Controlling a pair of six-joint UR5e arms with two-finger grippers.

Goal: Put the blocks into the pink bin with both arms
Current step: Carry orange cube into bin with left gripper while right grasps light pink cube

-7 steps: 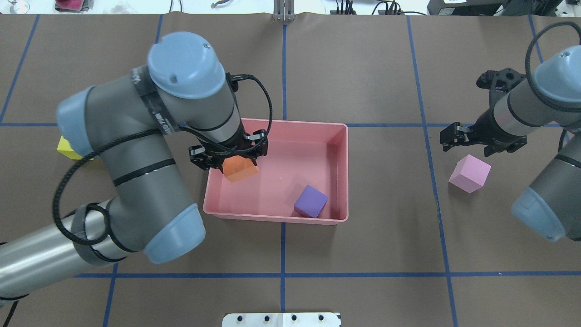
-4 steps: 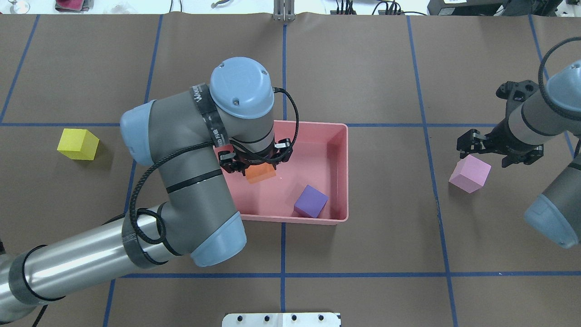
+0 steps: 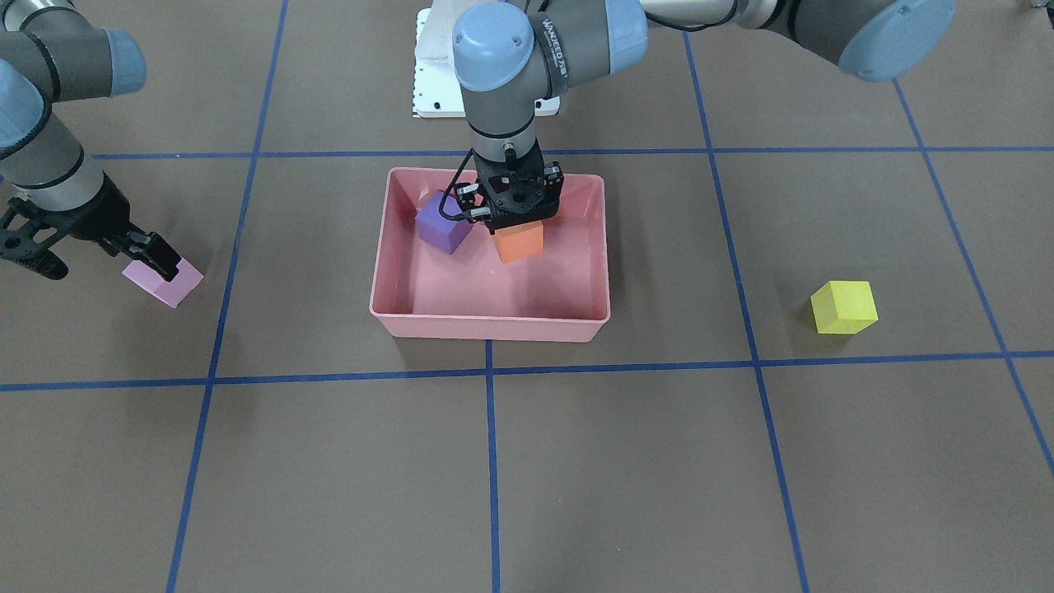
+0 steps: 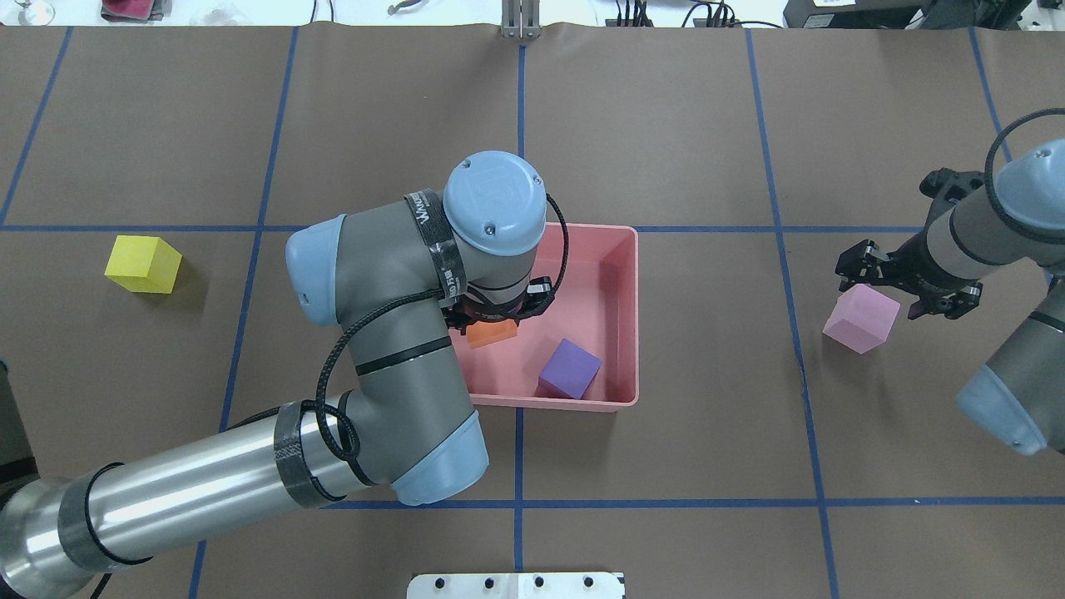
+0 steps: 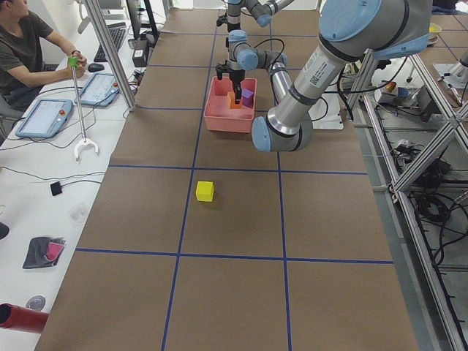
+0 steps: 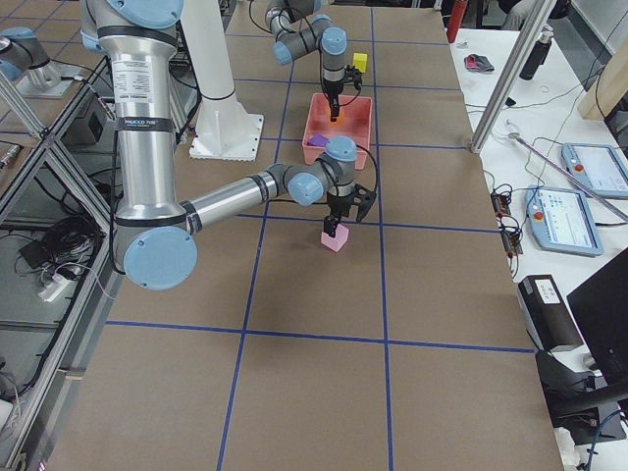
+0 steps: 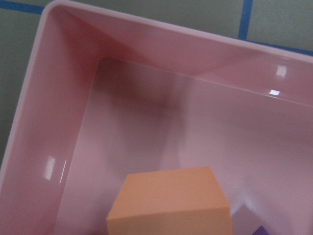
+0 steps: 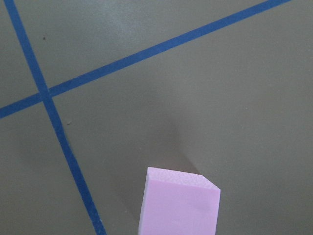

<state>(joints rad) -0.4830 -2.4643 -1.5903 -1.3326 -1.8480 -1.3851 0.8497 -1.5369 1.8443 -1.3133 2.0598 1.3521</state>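
Tabletop [image 4: 666,125]: left gripper [image 3: 517,224] holds orange block [image 3: 520,244] between pink bin [image 3: 490,328] walls.

Brown paper-covered counter [image 4: 666,125] marked with blue tape grid lines [image 4: 522,125]. White side desk [image 5: 29,183] carries 2 tablets [image 5: 45,117]; aluminium frame posts [image 5: 110,51] alongside.

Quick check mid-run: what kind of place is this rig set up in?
Most likely a robotics lab teleoperation cell: a paper-covered table gridded with blue tape, a seated operator beside tablets, and aluminium framing.
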